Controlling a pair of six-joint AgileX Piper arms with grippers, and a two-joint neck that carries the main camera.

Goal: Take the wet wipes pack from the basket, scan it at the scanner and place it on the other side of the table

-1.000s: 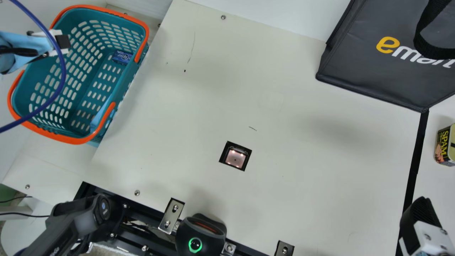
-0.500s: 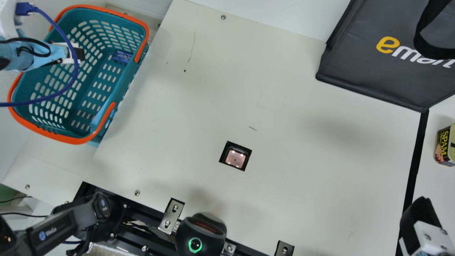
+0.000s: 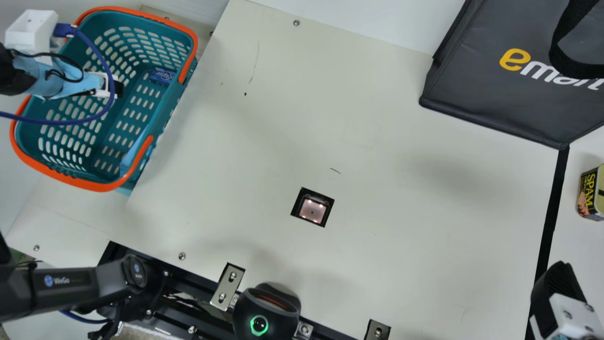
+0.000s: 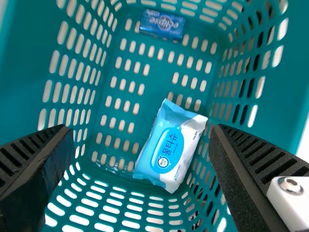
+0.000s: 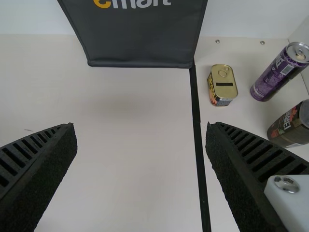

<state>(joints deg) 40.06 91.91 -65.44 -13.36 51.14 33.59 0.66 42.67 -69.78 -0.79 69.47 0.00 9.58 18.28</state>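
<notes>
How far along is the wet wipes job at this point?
No step looks done yet: the wet wipes pack lies at the bottom of the basket. Nothing is in hand; the left hand is open, facing the pack, seemingly ready to reach for it. Left to do: grasp it, scan it at the uncovered scanner, and place it, presumably, beyond the black strip.

See a cream table (image 3: 401, 264) with an inset scanner window (image 3: 312, 210) and a black strip (image 3: 549, 217), a dark bag (image 3: 481, 94) at the far side and, right of the strip, a tin (image 3: 586, 189), purple can (image 5: 276, 75) and dark can (image 5: 288, 126).
</notes>
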